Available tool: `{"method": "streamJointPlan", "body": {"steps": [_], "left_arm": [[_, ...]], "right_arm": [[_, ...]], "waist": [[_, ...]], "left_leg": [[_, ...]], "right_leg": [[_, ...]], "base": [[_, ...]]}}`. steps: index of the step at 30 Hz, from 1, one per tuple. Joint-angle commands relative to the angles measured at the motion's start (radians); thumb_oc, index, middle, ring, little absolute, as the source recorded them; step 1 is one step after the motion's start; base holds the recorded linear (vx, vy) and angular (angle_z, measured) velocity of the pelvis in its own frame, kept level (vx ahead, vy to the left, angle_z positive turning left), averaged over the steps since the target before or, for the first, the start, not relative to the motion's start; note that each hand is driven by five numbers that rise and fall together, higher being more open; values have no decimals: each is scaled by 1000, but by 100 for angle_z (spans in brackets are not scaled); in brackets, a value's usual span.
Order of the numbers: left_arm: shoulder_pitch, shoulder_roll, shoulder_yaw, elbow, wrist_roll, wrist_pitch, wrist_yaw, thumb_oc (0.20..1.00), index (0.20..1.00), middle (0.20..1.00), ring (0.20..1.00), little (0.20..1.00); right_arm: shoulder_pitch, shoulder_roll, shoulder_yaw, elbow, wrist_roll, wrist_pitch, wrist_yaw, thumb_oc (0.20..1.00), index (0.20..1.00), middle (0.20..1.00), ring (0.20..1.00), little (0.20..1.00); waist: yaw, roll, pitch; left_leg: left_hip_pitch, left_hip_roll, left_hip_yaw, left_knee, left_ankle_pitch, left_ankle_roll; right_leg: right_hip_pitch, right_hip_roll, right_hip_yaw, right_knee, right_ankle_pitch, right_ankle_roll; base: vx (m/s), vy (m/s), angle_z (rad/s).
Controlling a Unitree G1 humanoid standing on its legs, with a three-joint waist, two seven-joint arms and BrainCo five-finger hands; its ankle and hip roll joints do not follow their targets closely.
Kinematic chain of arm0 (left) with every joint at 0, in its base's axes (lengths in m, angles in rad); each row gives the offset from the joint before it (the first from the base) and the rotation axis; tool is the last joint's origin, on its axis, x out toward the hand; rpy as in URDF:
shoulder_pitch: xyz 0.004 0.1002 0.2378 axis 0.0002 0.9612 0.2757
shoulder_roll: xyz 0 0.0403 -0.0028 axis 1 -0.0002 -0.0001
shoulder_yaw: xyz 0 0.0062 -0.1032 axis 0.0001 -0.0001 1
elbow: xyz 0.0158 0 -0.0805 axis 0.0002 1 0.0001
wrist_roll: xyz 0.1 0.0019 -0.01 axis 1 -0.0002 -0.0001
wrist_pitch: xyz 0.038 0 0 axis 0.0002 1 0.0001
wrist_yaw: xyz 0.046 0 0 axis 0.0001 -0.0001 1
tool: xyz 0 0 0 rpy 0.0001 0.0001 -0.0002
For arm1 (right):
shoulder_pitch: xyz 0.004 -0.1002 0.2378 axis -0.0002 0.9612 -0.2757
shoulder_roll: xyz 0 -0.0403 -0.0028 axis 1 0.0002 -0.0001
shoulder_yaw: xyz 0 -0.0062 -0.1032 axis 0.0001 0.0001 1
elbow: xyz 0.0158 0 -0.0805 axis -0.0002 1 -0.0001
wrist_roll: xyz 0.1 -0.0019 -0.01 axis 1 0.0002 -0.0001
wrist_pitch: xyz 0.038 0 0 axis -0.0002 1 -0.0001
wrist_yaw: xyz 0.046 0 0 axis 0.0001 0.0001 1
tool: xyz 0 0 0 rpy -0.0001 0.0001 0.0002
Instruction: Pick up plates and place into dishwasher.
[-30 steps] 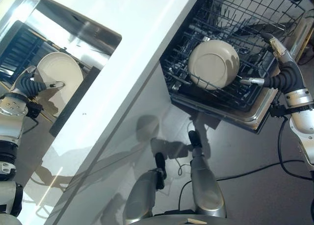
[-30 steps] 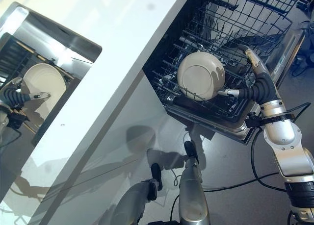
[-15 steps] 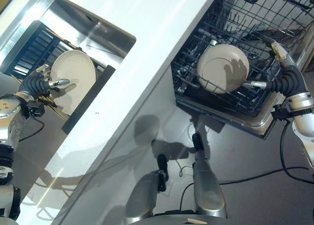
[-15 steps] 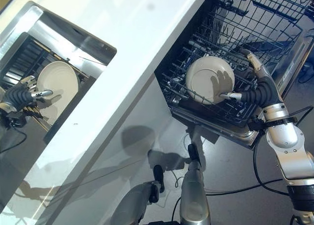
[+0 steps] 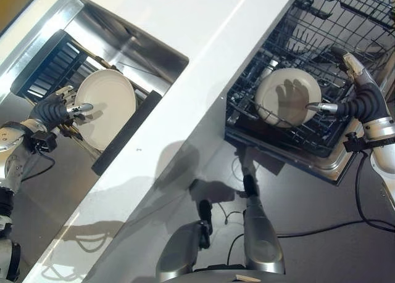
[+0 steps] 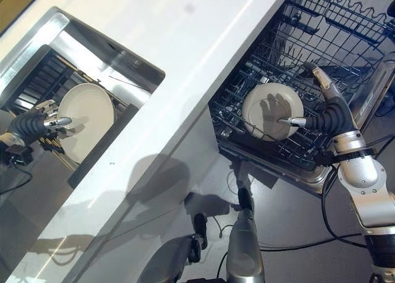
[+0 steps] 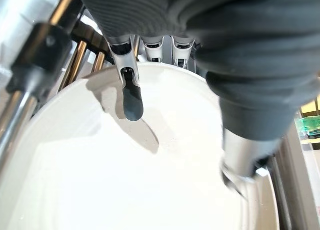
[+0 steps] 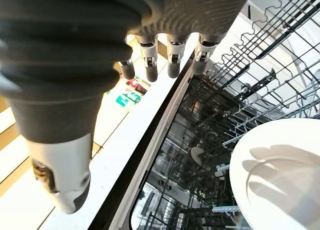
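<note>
A cream plate [image 5: 108, 116] stands tilted in the dark rack inside the sink. My left hand [image 5: 55, 108] is at its left rim. In the left wrist view, fingers [image 7: 160, 47] reach behind the plate's [image 7: 125, 180] rim, while one finger and the thumb lie on its face, not yet pinching it. A second cream plate [image 5: 287, 98] stands on edge in the dishwasher's lower rack [image 5: 271, 135]. Just to its right, my right hand [image 5: 364, 101] is open with straight fingers, its thumb pointing at the plate's edge, and it holds nothing. The same plate [image 8: 280, 165] shows past the right hand's fingers [image 8: 172, 59].
A white counter [image 5: 203, 49] runs diagonally between the steel sink [image 5: 111, 36] and the pulled-out dishwasher rack. An upper wire rack [image 6: 345, 18] sits behind the lower one. The open dishwasher door [image 5: 333, 169] juts out over the dark floor.
The whole picture has shifted, so the camera has moved. Both hands keep about the same places beside their plates. The right hand's shadow now falls on the dishwasher plate.
</note>
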Motion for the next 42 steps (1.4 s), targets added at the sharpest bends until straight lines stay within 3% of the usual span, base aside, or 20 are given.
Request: {"method": "streamJointPlan", "body": {"steps": [1,2,3,23,30,34,42], "left_arm": [[112,-47,-138,-262,-8,-21,-282,492,492,492,492,492],[112,-47,-137,-262,-7,-23,-284,398,398,398,398,398],[111,-46,-137,-264,-12,-25,-286,200,200,200,200,200],[147,-47,-65,-341,-68,-64,-300,200,200,200,200,200],[211,-56,34,-412,-56,-171,-162,200,200,200,200,200],[300,-93,151,-482,-55,-221,-89,200,200,200,200,200],[375,-179,248,-507,-20,-311,-11,200,200,200,200,200]], "right_arm": [[7,-51,-46,-35,48,-54,-30,1000,1000,1000,1000,1000],[6,-50,-44,-34,50,-54,-31,1000,1000,1000,1000,1000],[6,-50,-43,-32,52,-56,-31,1000,1000,1000,1000,1000],[49,-17,-65,-25,57,-80,-26,1000,1000,1000,1000,1000],[88,18,-91,-43,54,-82,-17,1000,1000,1000,1000,1000],[143,61,-132,-46,51,-105,6,1000,1000,1000,1000,1000],[181,114,-147,-63,28,-97,24,1000,1000,1000,1000,1000]], "waist": [[5,-22,-80],[7,-24,-81],[8,-25,-81],[18,-33,-93],[37,-35,-112],[58,-33,-136],[84,-38,-179]], "left_leg": [[-112,-21,-7,22,50,0],[-112,-20,-8,20,51,0],[-111,-20,-9,20,51,1],[-109,-19,-9,16,50,6],[-85,-21,-22,-2,51,6],[-65,-23,-37,-17,52,7],[-36,-24,-66,-39,55,4]], "right_leg": [[-22,23,16,99,-120,9],[-21,23,15,98,-120,9],[-20,23,13,97,-120,10],[-12,20,2,92,-122,12],[18,16,-13,75,-129,13],[42,15,-30,67,-141,11],[76,21,-49,56,-158,7]], "base": [[-4,-31,5],[-3,-29,5],[-2,-29,4],[0,-1,0],[5,-4,0],[31,-19,6],[39,-24,11]]}}
